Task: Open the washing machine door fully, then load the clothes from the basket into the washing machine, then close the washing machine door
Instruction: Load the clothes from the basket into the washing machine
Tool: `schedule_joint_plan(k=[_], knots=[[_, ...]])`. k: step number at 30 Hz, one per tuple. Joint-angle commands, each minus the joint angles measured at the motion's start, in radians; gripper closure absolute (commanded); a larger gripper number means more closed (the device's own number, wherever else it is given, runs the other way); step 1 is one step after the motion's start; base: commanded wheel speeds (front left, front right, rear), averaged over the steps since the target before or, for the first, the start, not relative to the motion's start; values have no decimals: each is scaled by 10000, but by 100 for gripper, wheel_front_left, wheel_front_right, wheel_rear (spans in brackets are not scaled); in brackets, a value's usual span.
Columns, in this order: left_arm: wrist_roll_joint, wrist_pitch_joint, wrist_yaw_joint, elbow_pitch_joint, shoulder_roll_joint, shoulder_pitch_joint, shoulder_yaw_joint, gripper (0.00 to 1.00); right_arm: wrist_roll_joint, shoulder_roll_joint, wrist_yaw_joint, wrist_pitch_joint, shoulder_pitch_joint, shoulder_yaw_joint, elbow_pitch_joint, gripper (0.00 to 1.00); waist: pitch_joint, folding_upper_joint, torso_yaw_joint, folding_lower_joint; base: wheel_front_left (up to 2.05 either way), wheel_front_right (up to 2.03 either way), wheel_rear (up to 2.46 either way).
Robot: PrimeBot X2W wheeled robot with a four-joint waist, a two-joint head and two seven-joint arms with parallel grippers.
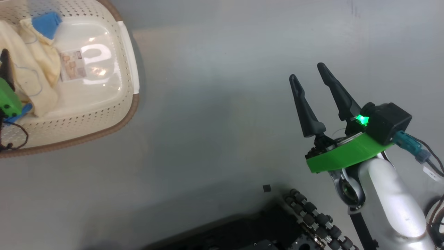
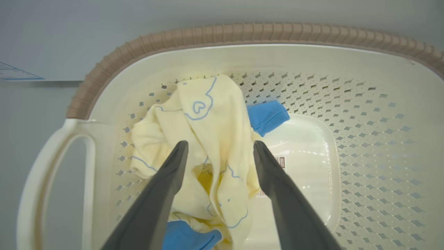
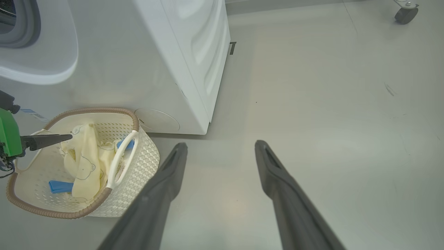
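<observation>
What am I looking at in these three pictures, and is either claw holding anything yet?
You see through three cameras on a two-armed wheeled robot. The head view looks down at the grey floor: the right claw hangs open above it, holding nothing. The left wrist view looks along the left claw, whose two dark fingers stand open above the pale yellow clothes in the cream basket; nothing is gripped. Small blue pieces lie among them. The right wrist view shows the basket standing on the floor next to the white washing machine.
</observation>
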Motion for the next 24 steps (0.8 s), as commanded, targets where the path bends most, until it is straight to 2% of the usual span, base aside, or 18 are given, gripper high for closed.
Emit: schedule_joint_plan(k=[1,8,15,24], knots=[[-92,117,6,220,668,-263,174,0,134,-70,6,-92,155,230,-309,0,361,1,-310,-1,0,0,0],[-82,838,6,1436,863,-1203,-168,0,289,-70,6,-93,178,342,-513,0,824,1,-518,-1,0,0,0],[6,1076,6,2539,566,-1845,-464,0,295,-70,6,-93,487,310,-714,0,1012,1,-569,-1,0,0,0],[-164,1161,6,2926,319,-2050,-526,0,344,-70,6,-93,610,309,-799,0,1049,1,-619,-1,0,0,0]])
